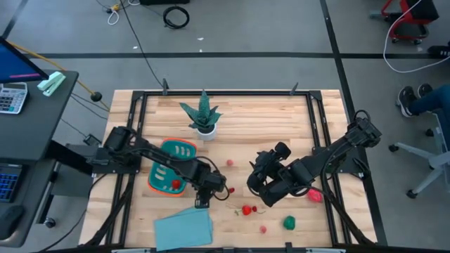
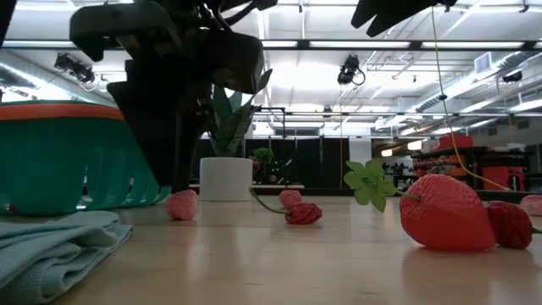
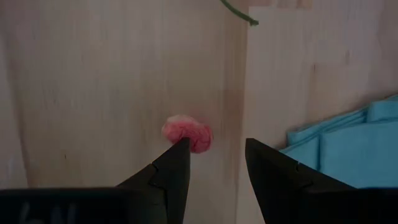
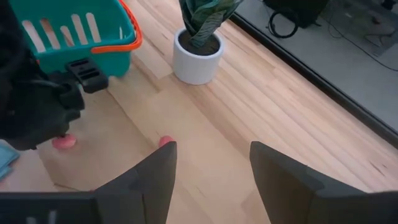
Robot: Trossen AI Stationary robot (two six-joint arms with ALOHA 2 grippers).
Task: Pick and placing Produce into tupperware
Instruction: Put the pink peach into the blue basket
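The teal tupperware (image 1: 171,163) with its orange rim stands left of centre, a red piece (image 1: 176,184) inside it. My left gripper (image 3: 214,146) points down just off its near right corner, open. A small pink Produce piece (image 3: 186,134) lies on the wood just past the fingertips, beside one finger. Whether that finger touches it cannot be told. More Produce is scattered on the table: a red strawberry (image 1: 247,209), a green piece (image 1: 289,222) and a pink piece (image 1: 229,162). My right gripper (image 4: 211,149) hovers open above the table's middle.
A spiky green plant in a white pot (image 1: 204,118) stands at the far middle. A folded light-blue cloth (image 1: 184,228) lies at the near edge, close to my left gripper. More red and pink pieces (image 1: 315,195) lie below my right arm.
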